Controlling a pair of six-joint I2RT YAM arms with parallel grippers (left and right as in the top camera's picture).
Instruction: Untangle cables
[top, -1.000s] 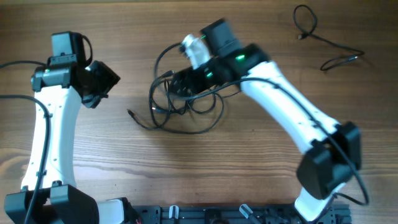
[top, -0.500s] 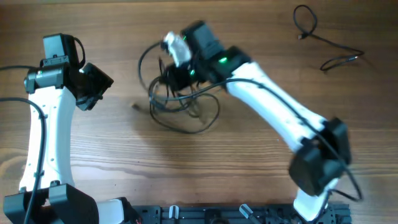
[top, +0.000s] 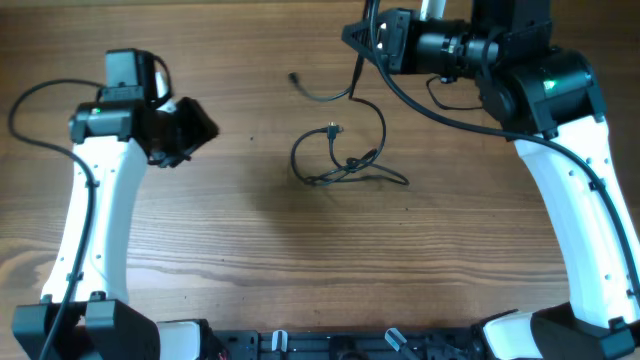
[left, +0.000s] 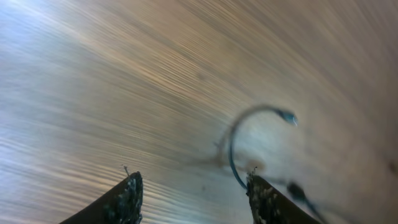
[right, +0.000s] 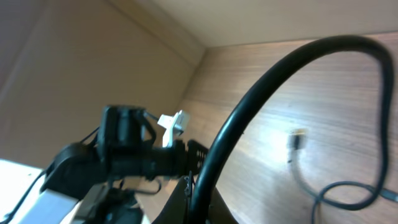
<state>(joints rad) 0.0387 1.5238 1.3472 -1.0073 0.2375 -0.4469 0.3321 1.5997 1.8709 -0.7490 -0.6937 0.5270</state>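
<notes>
My right gripper (top: 360, 38) is raised at the back, right of centre, and is shut on a thin black cable (top: 354, 78). In the right wrist view that cable (right: 273, 81) arcs up out of the closed jaws of the right gripper (right: 200, 198) and drops to the table. One plug end (top: 294, 77) lies to the left of it. More cable lies as a loose loop (top: 340, 168) mid-table, with a small plug (top: 332, 128). My left gripper (top: 193, 131) stands open at the left, well apart from the loop. Between the fingers of the left gripper (left: 196, 200) is only bare wood, and a curved cable end (left: 239, 134) lies beyond.
The wooden table (top: 250, 250) carries the left arm (top: 95, 220) along its left side and the right arm (top: 585, 200) along its right side. A black rail (top: 380, 345) runs along the front edge.
My right gripper shut on a cable in the bunch and swung up and back to the right with it. The tight bunch has opened into a loose loop. The left arm shifted slightly right.
</notes>
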